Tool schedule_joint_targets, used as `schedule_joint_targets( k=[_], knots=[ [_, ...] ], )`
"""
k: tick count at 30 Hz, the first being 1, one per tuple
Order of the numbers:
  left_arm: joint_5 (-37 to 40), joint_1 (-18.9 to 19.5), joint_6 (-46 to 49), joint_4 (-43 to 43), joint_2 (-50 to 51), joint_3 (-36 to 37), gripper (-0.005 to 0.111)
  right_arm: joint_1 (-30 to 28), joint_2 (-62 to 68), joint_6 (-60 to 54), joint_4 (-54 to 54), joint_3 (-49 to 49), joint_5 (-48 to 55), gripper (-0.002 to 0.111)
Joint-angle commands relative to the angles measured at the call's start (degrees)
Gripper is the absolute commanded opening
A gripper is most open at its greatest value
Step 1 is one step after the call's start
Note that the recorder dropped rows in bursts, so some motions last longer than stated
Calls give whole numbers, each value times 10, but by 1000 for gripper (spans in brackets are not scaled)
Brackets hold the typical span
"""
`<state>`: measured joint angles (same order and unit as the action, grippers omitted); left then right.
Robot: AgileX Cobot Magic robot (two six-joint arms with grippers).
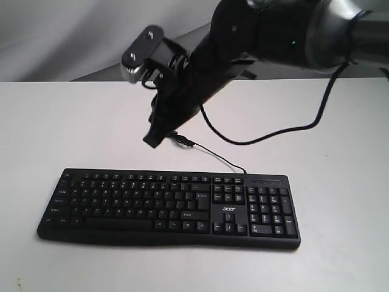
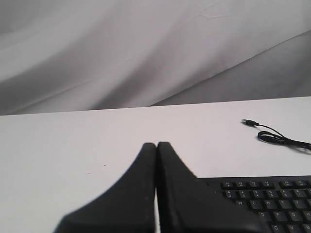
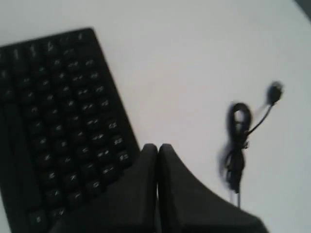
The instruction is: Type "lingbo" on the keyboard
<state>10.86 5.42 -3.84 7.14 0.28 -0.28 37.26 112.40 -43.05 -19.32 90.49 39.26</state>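
Both the left gripper (image 2: 156, 144) and right gripper (image 3: 157, 145) have fingers pressed together, probably to poke single keys on the keyboard (image 1: 170, 207).

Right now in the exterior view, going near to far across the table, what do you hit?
keyboard → thin USB cable → white table → grey backdrop cloth. Left out: the right gripper, shut, hanging above the cable's end, so its depth is unclear.

White table (image 1: 61, 121), plain matte, spans near to far. Grey creased cloth (image 2: 146, 48) hangs behind far edge, w/ folds.
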Motion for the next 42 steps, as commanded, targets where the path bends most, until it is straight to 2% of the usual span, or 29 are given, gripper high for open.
schedule_joint_targets(
  k=[1,6,10,42],
  knots=[
    [-4,-3,-1,0,-3,3,1,0,53,-115,-83,-20,44,0],
    [-4,-3,-1,0,-3,3,1,0,64,-335,-304,-103,-25,0],
    [-4,-3,-1,0,-3,3,1,-5,64,-389,-368,-140,-57,0],
    [-4,-3,-1,0,-3,3,1,-8,91,-383,-333,-154,-41,0]
  ],
)
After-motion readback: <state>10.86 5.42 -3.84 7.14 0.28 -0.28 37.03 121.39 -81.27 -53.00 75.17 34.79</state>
